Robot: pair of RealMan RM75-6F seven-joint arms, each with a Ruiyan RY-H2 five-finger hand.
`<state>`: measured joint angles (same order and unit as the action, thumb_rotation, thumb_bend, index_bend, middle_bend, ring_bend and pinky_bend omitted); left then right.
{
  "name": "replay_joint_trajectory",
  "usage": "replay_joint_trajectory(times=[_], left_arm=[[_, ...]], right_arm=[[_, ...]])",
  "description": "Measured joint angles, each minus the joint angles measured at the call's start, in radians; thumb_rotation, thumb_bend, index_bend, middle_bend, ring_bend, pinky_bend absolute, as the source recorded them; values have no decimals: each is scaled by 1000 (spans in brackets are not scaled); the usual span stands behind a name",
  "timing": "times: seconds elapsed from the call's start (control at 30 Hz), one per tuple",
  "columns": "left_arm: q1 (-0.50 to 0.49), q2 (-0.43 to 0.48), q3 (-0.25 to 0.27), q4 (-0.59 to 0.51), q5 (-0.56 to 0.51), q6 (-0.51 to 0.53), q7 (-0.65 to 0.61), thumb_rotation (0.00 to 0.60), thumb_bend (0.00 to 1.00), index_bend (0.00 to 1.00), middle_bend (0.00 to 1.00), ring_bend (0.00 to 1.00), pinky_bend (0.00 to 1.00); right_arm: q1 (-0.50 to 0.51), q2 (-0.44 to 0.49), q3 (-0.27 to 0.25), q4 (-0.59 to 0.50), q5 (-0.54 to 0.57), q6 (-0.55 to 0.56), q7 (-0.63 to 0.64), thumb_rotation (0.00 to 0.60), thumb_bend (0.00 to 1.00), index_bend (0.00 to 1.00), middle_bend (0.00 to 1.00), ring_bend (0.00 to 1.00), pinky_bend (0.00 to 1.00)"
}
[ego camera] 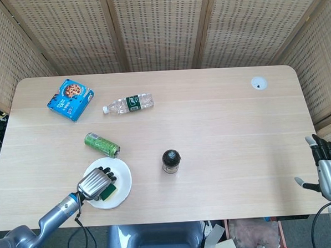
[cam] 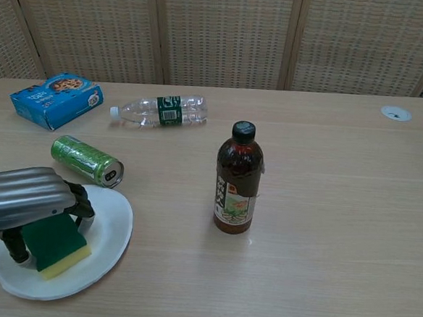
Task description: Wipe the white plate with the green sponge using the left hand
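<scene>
The white plate lies near the table's front left. My left hand holds the green sponge, green on top with a yellow underside, over the plate's middle. Whether the sponge touches the plate I cannot tell. My right hand hangs beyond the table's right edge, fingers spread, holding nothing; the chest view does not show it.
A green can lies on its side just behind the plate. A dark bottle stands upright to the plate's right. A clear water bottle and a blue cookie box lie farther back.
</scene>
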<state>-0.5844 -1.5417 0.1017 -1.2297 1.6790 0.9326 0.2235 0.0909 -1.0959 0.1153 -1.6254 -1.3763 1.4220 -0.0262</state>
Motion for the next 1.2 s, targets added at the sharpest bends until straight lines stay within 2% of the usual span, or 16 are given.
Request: replay_joint_trajectory(times=[0.37, 0.67, 0.77, 0.97, 1.2], left_arm=[[-67, -65, -63, 37, -42, -42, 21, 600, 106, 556, 440, 278, 448], [-93, -56, -106, -8, -60, -13, 53, 600, 106, 561, 445, 283, 454], [-100, -65, -102, -1, -76, -42, 84, 600, 106, 561, 446, 284, 454], [-95, -78, -55, 9, -85, -67, 133, 600, 106, 564, 449, 287, 454], [-76, -17, 2, -24, -41, -29, 117, 600, 106, 566, 449, 287, 454]], right_arm=[[1, 3, 3, 1, 10, -3, 6, 600, 0, 0, 0, 0, 0], [6, -5, 3, 8, 23, -18, -10, 600, 0, 0, 0, 0, 0], [8, -6, 1, 7, 23, -20, -17, 600, 0, 0, 0, 0, 0], [7, -2, 3, 3, 28, -21, -11, 600, 0, 0, 0, 0, 0], [8, 2, 2, 1, 30, -25, -7, 600, 0, 0, 0, 0, 0]])
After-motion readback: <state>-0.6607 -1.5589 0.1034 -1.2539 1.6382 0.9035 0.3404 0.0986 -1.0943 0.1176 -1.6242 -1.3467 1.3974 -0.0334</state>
